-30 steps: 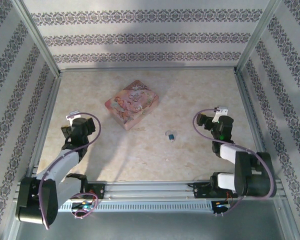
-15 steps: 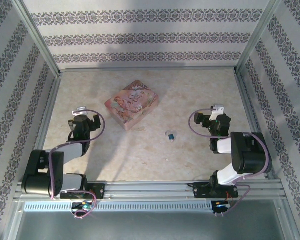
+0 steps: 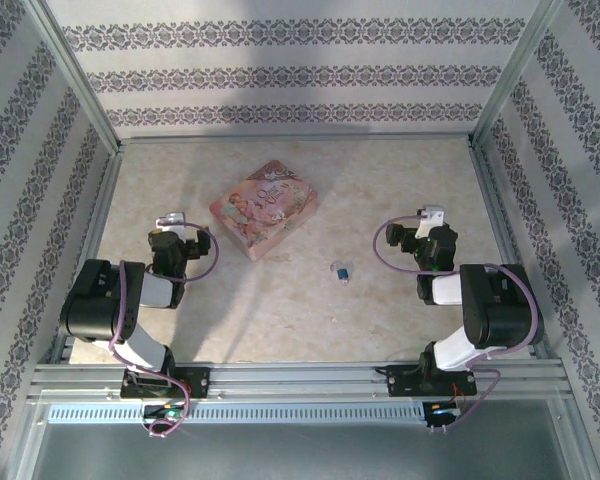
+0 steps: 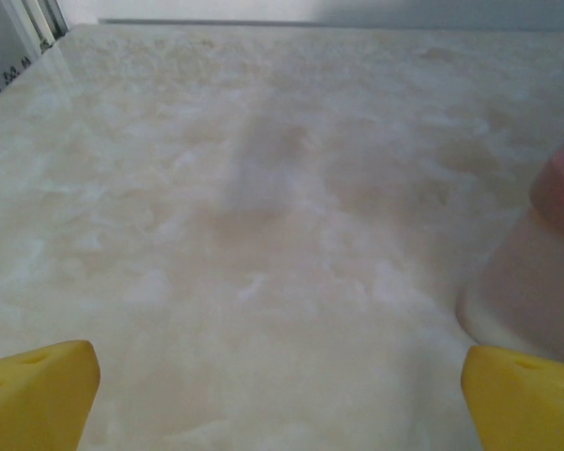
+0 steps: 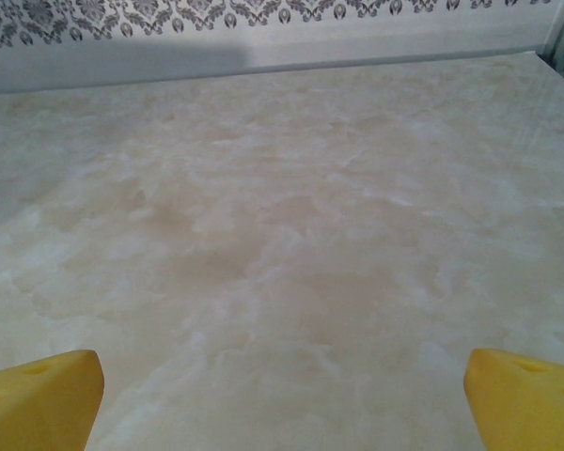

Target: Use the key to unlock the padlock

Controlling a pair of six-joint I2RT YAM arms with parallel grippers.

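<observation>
Padlock point(image 3: 340, 271), one, on table point(image 3: 400, 180) near one pink tin point(image 3: 264, 208).

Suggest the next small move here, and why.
Probably swing the right gripper toward the padlock: it and the left gripper hang open and empty over bare table, and the padlock lies nearer the right one. The key is too small to make out.
</observation>
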